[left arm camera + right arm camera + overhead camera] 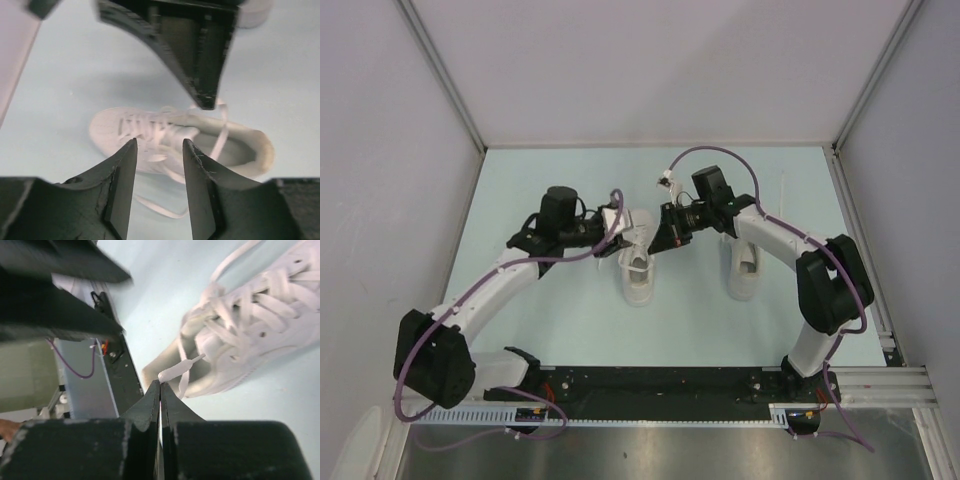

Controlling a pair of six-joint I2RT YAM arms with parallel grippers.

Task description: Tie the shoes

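Step in hand: lace pickup on the left shoe (638, 275), mid-table (550, 310); the right shoe (744, 265) lies near. Right gripper (160, 387) jaws together, pinching a lace end (176, 370). Left gripper (159, 147) jaws apart, empty. Next, the left jaws likely must capture the other end.

Tabletop (560, 315): pale blue-green, matte, evenly lit, beneath the fingers (200, 185). 3 plain white panels: back wall (660, 60) beyond them, left wall (380, 150) and right wall (920, 180) flanking. Aluminium corner rails (445, 75). Black plate (660, 385) and metal ledge (660, 450) at the table's front edge.
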